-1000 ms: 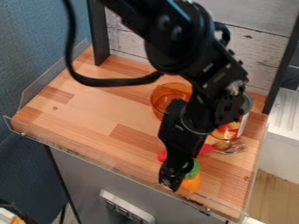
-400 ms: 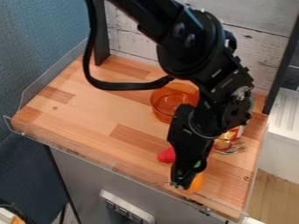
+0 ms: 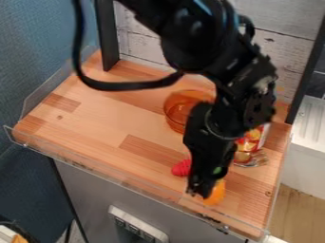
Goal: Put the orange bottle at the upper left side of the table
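Note:
The black gripper (image 3: 201,191) hangs over the front right part of the wooden table (image 3: 105,118), its tips pointing down. It is shut on the orange bottle (image 3: 217,194), whose orange body shows at the right of the fingers. A bit of the bottle's green top (image 3: 217,170) is visible between the black parts, and the rest of it is hidden behind the gripper.
An orange transparent bowl (image 3: 177,111) stands behind the gripper. A red object (image 3: 181,168) lies left of it. To the right are a can (image 3: 253,140) and shiny cutlery (image 3: 255,161). A clear guard (image 3: 95,167) runs along the front edge.
The gripper has moved right and then slightly up in the view. The orange bottle has shifted the same way with it, and more of the can's label shows.

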`<state>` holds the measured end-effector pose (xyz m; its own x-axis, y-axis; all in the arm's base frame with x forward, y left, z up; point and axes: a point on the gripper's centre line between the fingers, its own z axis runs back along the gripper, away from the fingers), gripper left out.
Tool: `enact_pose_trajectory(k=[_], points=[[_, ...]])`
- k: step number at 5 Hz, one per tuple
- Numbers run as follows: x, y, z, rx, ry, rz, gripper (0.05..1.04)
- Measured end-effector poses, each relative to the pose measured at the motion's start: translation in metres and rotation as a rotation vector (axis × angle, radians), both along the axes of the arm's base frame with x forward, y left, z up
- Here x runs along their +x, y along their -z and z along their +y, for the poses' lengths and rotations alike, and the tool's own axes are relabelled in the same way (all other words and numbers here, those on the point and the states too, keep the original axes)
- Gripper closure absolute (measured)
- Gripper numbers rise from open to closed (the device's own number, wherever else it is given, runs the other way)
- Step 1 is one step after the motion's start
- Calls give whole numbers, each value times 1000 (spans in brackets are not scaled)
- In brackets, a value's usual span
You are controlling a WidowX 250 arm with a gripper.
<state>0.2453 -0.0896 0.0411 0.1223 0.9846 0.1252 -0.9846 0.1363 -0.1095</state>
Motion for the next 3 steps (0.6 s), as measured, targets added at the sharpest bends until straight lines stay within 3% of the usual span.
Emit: enact_pose_trajectory(k=[1, 3], points=[[8, -22, 18, -12, -15, -55, 461], [70, -56, 85, -12, -239, -176, 461]])
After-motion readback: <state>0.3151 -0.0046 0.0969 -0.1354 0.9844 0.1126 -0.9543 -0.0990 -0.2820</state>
